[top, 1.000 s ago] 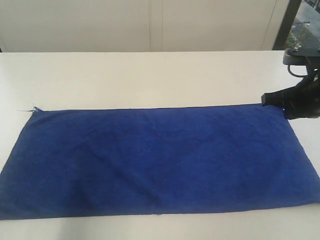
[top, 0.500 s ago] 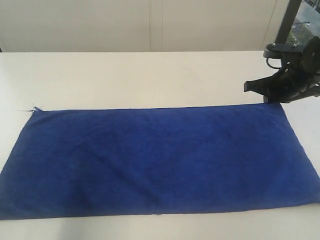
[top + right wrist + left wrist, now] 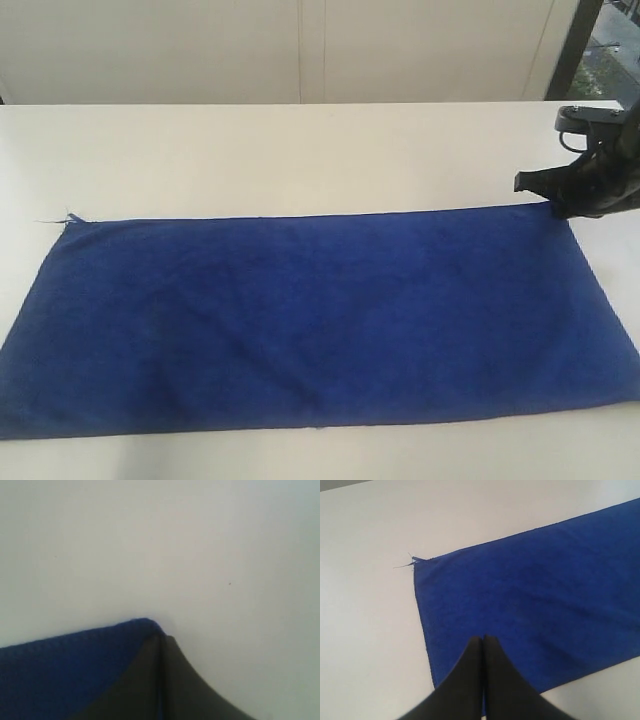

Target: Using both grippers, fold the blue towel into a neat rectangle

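Right claw (image 3: pixel 521 183), shut, pinches the towel (image 3: pixel 300 320) at its two-o'clock corner; left claw (image 3: pixel 483 640) likewise shut.

Premises: a robot test station of laboratory type. Grounds: a bare white counter (image 3: pixel 300 150) with a plain, unmarked surface. Blank off-white wall panels (image 3: pixel 150 50) with vertical seams stand directly behind it. A dark frame post (image 3: pixel 577 40) rises at the far right corner. The black right gripper (image 3: pixel 522 184) stands over the counter.
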{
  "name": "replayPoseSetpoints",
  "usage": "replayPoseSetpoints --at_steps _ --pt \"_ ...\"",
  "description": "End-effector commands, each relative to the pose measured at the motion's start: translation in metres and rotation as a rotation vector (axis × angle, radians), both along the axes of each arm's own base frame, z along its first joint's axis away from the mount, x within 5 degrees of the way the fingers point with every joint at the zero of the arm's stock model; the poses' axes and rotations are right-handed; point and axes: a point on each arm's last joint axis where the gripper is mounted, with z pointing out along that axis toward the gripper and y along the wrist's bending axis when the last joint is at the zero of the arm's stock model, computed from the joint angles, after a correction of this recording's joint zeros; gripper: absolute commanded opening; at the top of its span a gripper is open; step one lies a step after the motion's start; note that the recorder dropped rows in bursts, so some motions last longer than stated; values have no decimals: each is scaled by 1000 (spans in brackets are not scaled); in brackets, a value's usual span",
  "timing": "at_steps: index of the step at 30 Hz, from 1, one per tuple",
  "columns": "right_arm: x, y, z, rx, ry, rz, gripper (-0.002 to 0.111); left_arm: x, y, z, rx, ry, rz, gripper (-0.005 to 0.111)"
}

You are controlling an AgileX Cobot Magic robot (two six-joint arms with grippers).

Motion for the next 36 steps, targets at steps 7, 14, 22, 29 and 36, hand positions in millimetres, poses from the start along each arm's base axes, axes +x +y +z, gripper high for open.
replayPoseSetpoints --at_steps 7,14,22,29,36 --pt "-9 -28 -9 13 32 -83 0 -1 -1 -2 -14 9 -1 0" --pt "-11 -36 -9 12 27 -102 0 -1 -1 -2 -14 9 -1 0" --pt "-15 -35 41 -4 -60 -108 0 -1 -1 -2 -14 9 -1 0" --pt "-49 -21 83 50 58 -91 0 -1 -1 -2 -14 9 -1 0" --pt "-90 1 67 65 187 -17 0 -1 -1 -2 -14 9 -1 0"
